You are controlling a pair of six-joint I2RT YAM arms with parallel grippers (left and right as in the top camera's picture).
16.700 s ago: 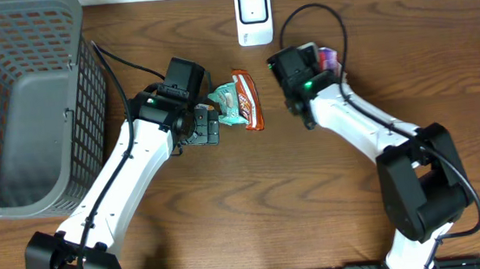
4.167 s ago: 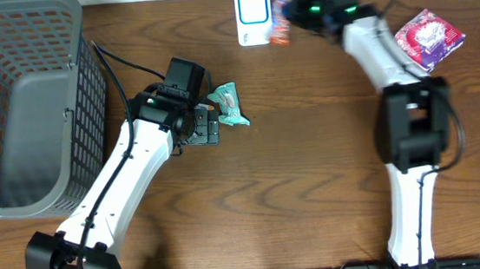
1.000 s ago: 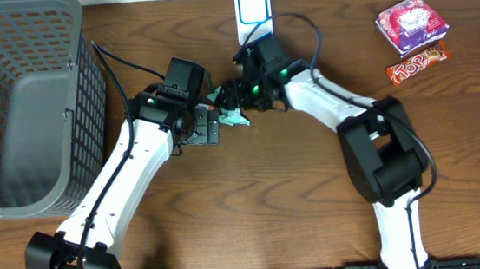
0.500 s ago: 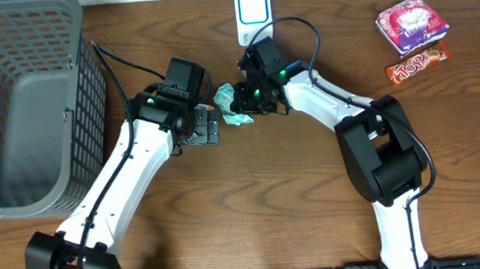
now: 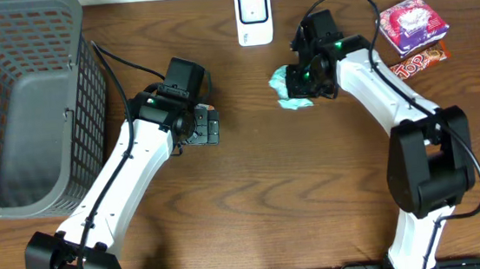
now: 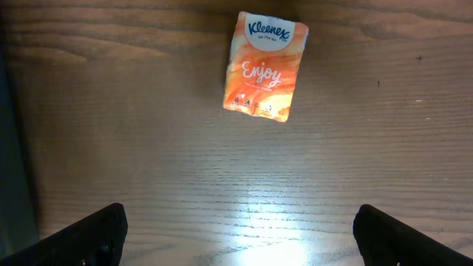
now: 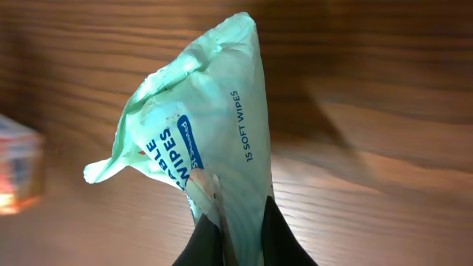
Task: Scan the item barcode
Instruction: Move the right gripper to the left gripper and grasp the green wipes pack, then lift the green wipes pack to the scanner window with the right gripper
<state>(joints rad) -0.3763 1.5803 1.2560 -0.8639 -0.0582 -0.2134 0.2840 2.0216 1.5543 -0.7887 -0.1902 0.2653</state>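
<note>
While left jaws gape, right jaws pinch a wipes pack (image 5: 288, 87) outside the basket (image 5: 85, 74).

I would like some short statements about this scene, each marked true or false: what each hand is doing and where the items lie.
1. The right hand grips the green wipes pack. True.
2. The left hand is shut on the tissue pack. False: it is open, and the pack lies untouched on the table.
3. The chocolate bar lies in the basket. False: it lies on the table beside the pink box.
4. The white scanner stands at the table's far edge. True.
</note>
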